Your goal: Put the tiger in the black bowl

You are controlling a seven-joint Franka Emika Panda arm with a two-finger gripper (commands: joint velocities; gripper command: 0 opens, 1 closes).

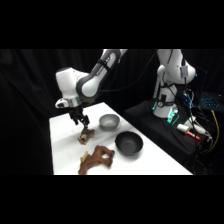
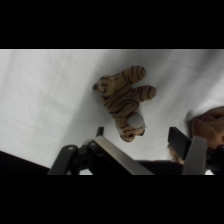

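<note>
The tiger (image 2: 125,102), a small tan-orange striped toy, lies flat on the white table (image 2: 45,95). In the side view the tiger (image 1: 86,135) rests left of the middle, just under my gripper (image 1: 81,121). In the wrist view my gripper (image 2: 137,134) is open, its two fingers spread either side of the tiger's lower end and holding nothing. The black bowl (image 1: 129,144) stands empty to the right of the tiger, nearer the table's right edge.
A larger dark reddish-brown animal figure (image 1: 97,159) lies near the front edge, close to the tiger; the brown figure (image 2: 210,125) shows at the wrist view's right. A smaller shiny grey bowl (image 1: 109,121) stands behind the black bowl. The arm's base (image 1: 167,85) stands at upper right.
</note>
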